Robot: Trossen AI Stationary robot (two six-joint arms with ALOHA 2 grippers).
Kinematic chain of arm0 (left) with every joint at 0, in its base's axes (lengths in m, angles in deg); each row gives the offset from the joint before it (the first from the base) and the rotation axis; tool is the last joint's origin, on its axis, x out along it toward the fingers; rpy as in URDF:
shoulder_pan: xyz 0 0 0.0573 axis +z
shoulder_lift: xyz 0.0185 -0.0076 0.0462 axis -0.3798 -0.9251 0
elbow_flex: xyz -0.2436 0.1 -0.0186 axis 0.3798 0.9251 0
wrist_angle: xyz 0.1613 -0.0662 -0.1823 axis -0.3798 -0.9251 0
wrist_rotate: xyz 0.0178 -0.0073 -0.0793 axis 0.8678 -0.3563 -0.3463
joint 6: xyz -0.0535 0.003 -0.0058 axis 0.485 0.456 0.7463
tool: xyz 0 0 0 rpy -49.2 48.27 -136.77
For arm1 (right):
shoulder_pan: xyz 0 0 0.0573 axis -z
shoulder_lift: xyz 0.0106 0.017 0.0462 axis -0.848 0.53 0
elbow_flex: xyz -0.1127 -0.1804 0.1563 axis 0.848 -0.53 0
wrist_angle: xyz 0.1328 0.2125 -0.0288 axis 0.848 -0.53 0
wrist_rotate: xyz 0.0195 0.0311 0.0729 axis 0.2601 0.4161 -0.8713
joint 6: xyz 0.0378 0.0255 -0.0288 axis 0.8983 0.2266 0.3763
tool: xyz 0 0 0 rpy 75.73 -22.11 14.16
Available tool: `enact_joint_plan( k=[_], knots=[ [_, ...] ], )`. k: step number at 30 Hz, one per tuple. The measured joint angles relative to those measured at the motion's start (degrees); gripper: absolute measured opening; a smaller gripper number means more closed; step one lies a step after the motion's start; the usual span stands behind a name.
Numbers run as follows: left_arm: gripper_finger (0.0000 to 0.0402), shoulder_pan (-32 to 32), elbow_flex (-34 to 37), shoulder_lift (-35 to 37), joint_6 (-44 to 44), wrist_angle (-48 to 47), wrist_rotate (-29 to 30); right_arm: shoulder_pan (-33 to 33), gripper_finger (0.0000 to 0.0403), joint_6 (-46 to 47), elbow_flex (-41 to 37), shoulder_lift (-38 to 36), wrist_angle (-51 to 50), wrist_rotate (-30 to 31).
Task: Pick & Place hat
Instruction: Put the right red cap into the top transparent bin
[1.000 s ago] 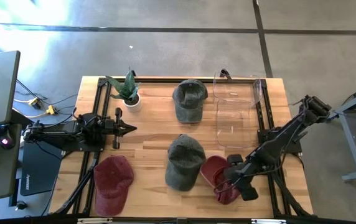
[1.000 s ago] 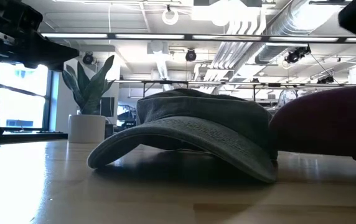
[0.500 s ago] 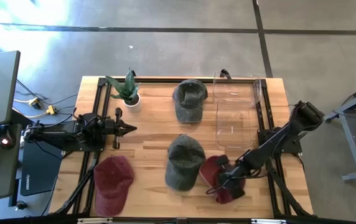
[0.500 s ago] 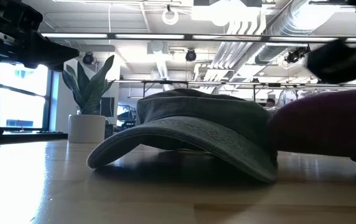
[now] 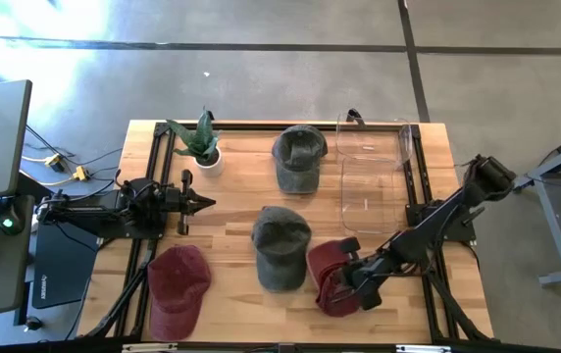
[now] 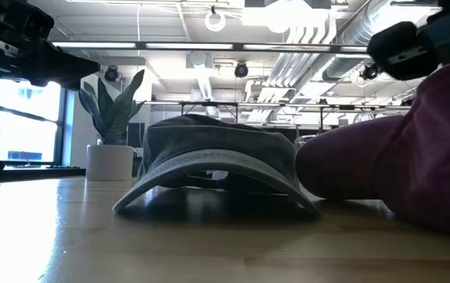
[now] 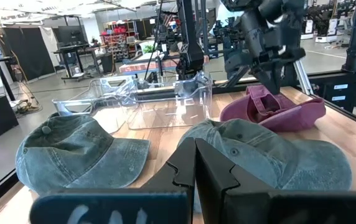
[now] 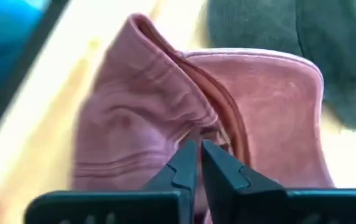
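A dark red hat (image 5: pixel 330 277) lies crumpled near the table's front right, with my right gripper (image 5: pixel 351 282) shut on it. It also shows in the right wrist view as the red hat (image 8: pixel 165 112). It presses against a grey-green hat (image 5: pixel 280 247) at the table's middle. A second grey-green hat (image 5: pixel 298 157) lies at the far side. Another red hat (image 5: pixel 176 287) lies at the near left. My left gripper (image 5: pixel 207 203) hangs shut and level above the table's left side, touching nothing. My right gripper pinches a raised fold of the red hat's cloth (image 8: pixel 198 132) between its two fingers. The fingers come slanting down from the table's right side. The hat rests on the table, its held side drawn up and bunched (image 6: pixel 437 134).
A potted plant (image 5: pixel 200 142) stands at the far left. A clear plastic container (image 5: pixel 374 176) sits at the far right, beyond the red hat. Bare wood lies between the hats and along the near edge (image 5: pixel 241 319).
My right gripper has sunk, tipped further downward and gone toward the table's left with the red hat. The hat has bunched up and slid left. It has pushed the middle grey-green hat leftward, its brim still toward the near edge.
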Motion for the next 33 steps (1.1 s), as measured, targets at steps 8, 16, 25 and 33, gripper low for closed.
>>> enact_joint_plan(
  k=[8,16,25,33],
  knots=[
    [0.0000,0.0,0.0,0.0,0.0,0.0,0.0,1.0,0.0045,13.8,-3.3,-0.6,-3.2,-7.8],
    [0.0000,0.0,0.0,0.0,0.0,0.0,0.0,0.4,0.0009,12.9,-7.0,4.1,-2.5,-18.5],
    [0.0000,0.0,0.0,0.0,0.0,0.0,0.0,-0.6,0.0005,6.7,5.1,1.0,-12.5,-4.5],
    [0.0000,0.0,0.0,0.0,0.0,0.0,0.0,-1.6,0.0102,4.8,0.5,2.1,-3.6,-2.3]
  ],
)
